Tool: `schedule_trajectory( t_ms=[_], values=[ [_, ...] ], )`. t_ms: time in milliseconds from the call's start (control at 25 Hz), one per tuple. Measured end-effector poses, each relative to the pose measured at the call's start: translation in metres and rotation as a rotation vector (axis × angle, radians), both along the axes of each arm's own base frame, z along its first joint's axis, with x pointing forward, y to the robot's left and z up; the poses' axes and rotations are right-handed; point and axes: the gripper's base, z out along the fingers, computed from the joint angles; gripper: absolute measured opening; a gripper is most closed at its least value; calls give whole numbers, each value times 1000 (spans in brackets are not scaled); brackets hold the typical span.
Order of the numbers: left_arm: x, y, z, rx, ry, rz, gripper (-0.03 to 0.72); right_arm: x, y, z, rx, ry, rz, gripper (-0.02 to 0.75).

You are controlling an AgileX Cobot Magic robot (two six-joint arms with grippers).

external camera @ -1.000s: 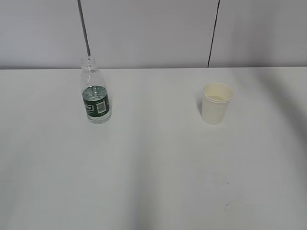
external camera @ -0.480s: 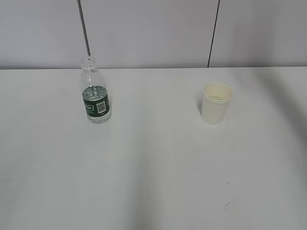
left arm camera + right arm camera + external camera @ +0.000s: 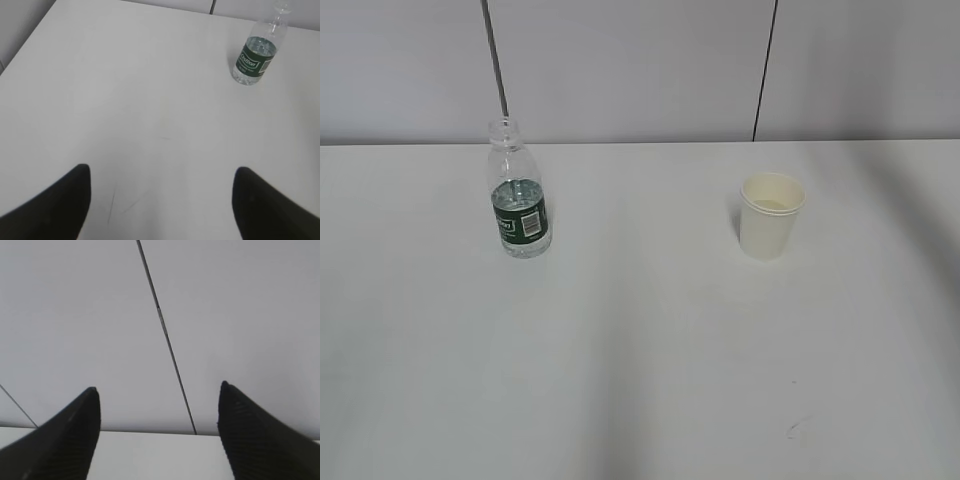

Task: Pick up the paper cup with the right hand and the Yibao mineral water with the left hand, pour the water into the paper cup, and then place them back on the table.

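The Yibao mineral water (image 3: 520, 195) stands upright at the left of the white table (image 3: 640, 330), capless, with some water in it. The paper cup (image 3: 770, 215) stands upright at the right. Neither arm shows in the exterior view. In the left wrist view the bottle (image 3: 256, 52) is far off at the upper right, and my left gripper (image 3: 162, 172) is open and empty above the table. In the right wrist view my right gripper (image 3: 157, 390) is open and empty, facing the back wall; the cup is out of that view.
A grey wall with two dark vertical seams (image 3: 765, 70) stands behind the table's far edge. A tiny dark scuff (image 3: 792, 430) marks the tabletop near the front right. Faint scratches (image 3: 112, 202) show on the table below the left gripper.
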Motion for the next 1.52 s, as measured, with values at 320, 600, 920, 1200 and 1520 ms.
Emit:
schedule_trajectory(
  t_ms=[320, 600, 920, 1200, 1520],
  values=[
    [0, 0, 0, 1, 0, 0, 532, -48, 8, 21, -10, -48, -17, 572],
    [0, 0, 0, 1, 0, 0, 531, -106, 19, 11, -8, -37, -30, 572],
    [0, 0, 0, 1, 0, 0, 531, -183, 34, 1, -18, -87, -34, 572],
    [0, 0, 0, 1, 0, 0, 531, -207, 42, -38, -3, -9, -5, 572],
    [0, 0, 0, 1, 0, 0, 531, -211, 43, -43, -1, 1, 0, 572]
  ],
)
